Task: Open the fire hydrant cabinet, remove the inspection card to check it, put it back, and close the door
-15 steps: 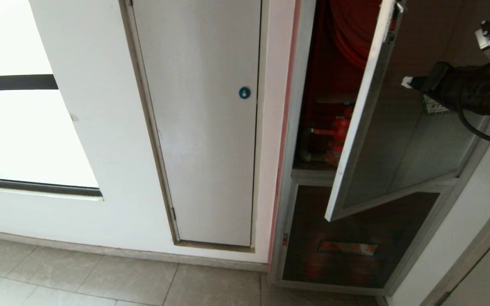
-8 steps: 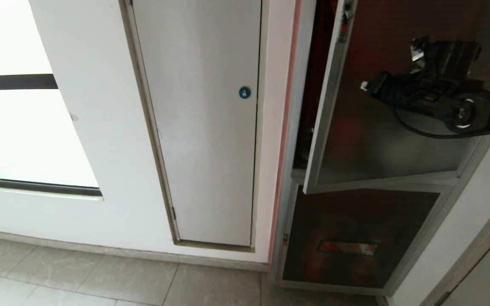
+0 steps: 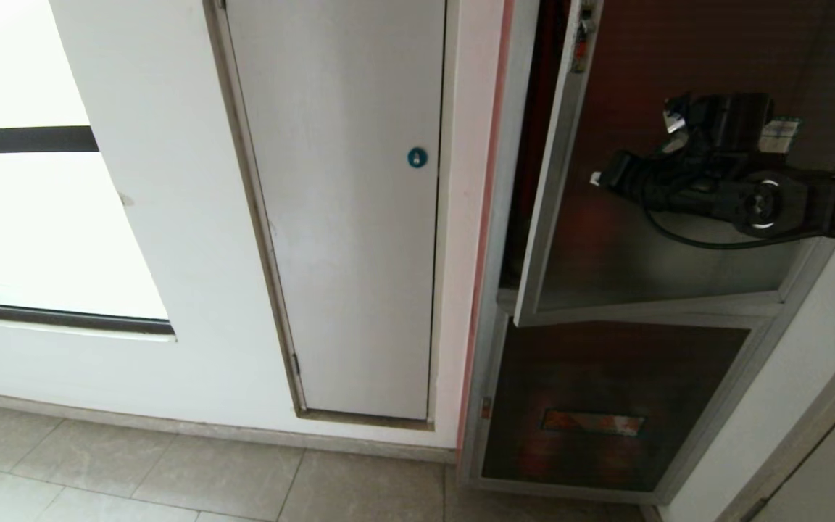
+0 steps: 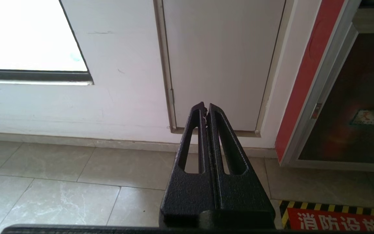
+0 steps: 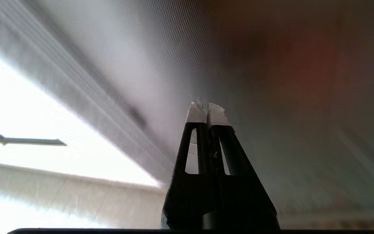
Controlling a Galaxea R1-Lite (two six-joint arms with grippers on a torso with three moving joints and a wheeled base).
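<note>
Swinging nearly shut since a second ago, dark tinted-glass silver-framed door (image 3: 649,181) at 2 o'clock, right gripper (image 3: 595,178) jaws together pushing; closing almost done.

wall (image 3: 171,217): white | window (image 3: 26,239): bright | floor (image 3: 171,478): beige tiles | white panel door (image 3: 345,217)
</note>
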